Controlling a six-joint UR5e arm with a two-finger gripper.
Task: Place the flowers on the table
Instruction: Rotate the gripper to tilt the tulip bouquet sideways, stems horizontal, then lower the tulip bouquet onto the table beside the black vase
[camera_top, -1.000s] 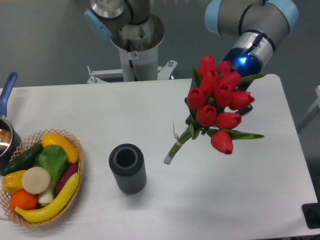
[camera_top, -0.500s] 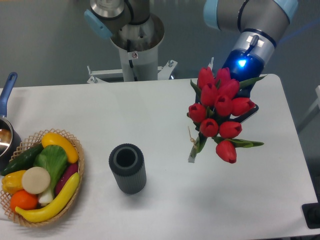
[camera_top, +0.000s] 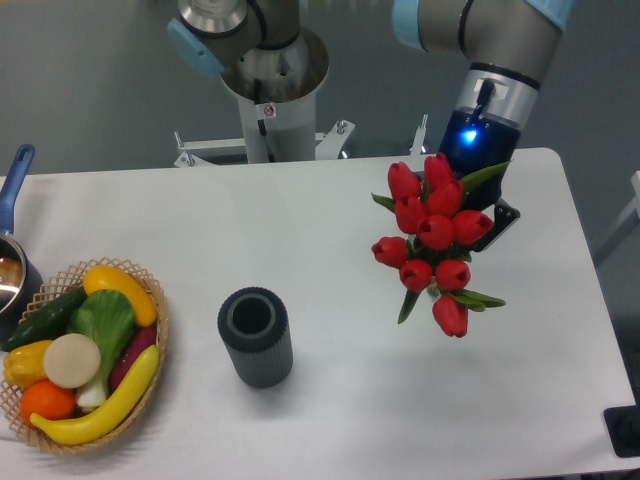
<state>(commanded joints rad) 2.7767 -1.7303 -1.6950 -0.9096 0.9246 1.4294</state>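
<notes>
Just one fixed camera here, mounted high on the near side and angled steeply down toward the robot's base (camera_top: 268, 95) at the far edge. It's close enough that the table (camera_top: 300, 400) fills most of the shot, with its left side and near edge cut off. Only one view, so nothing overlaps.

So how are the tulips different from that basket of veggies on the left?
The tulips are held up by the gripper near the table's right side; the basket rests on the table at its left edge. The tulips are all red with green leaves; the basket's vegetables are mixed yellow, orange, green, purple and white. The tulips make a tight bunch; the vegetables lie loosely heaped. Both are brightly coloured against the white table.
</notes>
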